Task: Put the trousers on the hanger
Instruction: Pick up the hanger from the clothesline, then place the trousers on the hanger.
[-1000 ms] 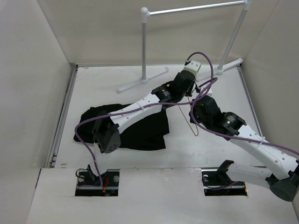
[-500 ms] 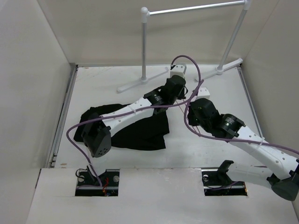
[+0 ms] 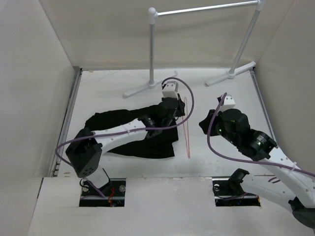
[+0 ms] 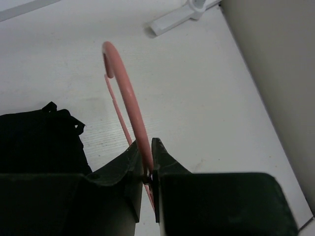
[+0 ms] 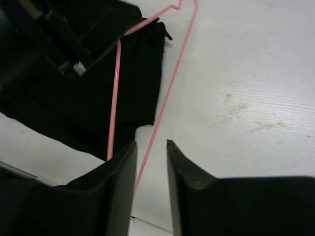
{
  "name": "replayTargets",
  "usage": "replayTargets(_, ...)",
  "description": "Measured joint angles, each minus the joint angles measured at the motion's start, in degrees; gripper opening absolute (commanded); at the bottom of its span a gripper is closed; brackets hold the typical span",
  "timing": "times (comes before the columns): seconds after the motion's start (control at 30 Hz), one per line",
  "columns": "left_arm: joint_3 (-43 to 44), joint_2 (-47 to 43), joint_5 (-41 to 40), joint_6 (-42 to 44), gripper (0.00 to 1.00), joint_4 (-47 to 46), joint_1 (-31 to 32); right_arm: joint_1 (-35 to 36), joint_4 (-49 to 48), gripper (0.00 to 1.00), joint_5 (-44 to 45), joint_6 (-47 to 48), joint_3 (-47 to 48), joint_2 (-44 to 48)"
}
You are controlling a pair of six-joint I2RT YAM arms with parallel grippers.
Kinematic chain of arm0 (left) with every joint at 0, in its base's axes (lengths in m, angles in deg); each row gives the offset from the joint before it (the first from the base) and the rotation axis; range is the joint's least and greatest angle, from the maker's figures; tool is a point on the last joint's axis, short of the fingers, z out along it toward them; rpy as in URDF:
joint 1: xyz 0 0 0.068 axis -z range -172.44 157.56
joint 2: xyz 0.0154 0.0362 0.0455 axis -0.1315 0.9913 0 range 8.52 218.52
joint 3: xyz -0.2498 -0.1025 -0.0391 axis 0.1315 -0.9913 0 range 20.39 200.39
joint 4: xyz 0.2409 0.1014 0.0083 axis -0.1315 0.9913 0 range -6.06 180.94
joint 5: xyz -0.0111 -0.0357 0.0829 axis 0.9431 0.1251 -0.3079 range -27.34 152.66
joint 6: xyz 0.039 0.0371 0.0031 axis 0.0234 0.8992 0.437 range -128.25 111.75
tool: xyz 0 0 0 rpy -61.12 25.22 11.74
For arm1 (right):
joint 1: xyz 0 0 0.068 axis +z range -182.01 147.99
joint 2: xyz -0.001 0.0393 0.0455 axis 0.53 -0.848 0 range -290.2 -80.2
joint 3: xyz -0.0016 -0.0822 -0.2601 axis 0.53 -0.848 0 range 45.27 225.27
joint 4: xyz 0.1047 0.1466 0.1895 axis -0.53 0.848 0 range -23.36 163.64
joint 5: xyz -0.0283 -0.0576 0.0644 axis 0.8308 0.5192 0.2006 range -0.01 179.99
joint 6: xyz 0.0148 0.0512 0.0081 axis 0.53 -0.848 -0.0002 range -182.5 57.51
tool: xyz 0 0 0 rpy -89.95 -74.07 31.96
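Note:
The black trousers lie crumpled on the table at the left, under my left arm; they also show in the left wrist view and the right wrist view. The pink wire hanger runs near-to-far just right of the trousers. My left gripper is shut on the hanger, one shoulder of which points away from the fingers. My right gripper is open and empty, right of the hanger. In its own view a hanger wire runs past the gap between its fingertips, apart from both.
The white-and-silver garment rail stands at the back, its feet on the table; one foot shows in the left wrist view. Side walls close in left and right. A wall rises close on the right in the left wrist view.
My left gripper has moved left and nearer with the hanger, which now lies beside the trousers. My right gripper has hardly moved.

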Motion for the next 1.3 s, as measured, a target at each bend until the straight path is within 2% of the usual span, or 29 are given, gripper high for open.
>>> replayTargets(0.17, -15.3, -6.3, 0.0, -2.2, 0.01, -13.9, 1.1, -4.5, -6.1, 0.14, -8.0, -3.6, -3.8, 1.0)
replayTargets(0.23, -20.8, -7.6, -0.3, -3.8, 0.02, -18.6, 1.0, -5.5, -7.8, 0.15, -10.5, -4.8, -5.2, -0.8)
replayTargets(0.3, -25.2, -8.0, -1.3, -5.3, 0.02, -22.2, 0.9, -5.6, -10.4, 0.22, -12.0, -5.9, -5.9, -4.2)
replayTargets(0.43, -30.7, -7.9, -5.5, -8.5, 0.01, -26.6, 1.5, -4.4, -18.2, 0.22, -14.2, -7.3, -7.8, -13.5)
replayTargets(0.6, -30.3, -7.1, -15.2, -12.7, 0.01, -27.8, 4.7, -4.6, -22.6, 0.21, -16.1, -8.9, -9.7, -20.8)
replayTargets(0.73, -27.7, -4.8, -21.5, -15.4, 0.01, -28.5, 6.7, -5.3, -25.7, 0.32, -17.0, -9.2, -9.7, -22.0)
replayTargets(0.87, -27.2, -0.3, -26.1, -18.6, 0.01, -31.1, 6.7, -7.0, -30.1, 0.41, -18.5, -8.9, -9.7, -27.2)
replayTargets(0.97, -27.2, 2.7, -29.7, -20.3, 0.01, -31.3, 6.8, -9.0, -32.5, 0.42, -18.8, -8.5, -9.7, -32.4)
replayTargets(1.17, -27.3, 6.1, -35.2, -22.6, 0.02, -34.6, 7.8, -12.0, -36.8, 0.53, -20.0, -8.2, -9.7, -39.5)
replayTargets(1.3, -27.8, 8.4, -37.2, -23.5, 0.02, -37.8, 7.9, -12.0, -40.4, 0.53, -21.8, -8.2, -9.7, -42.1)
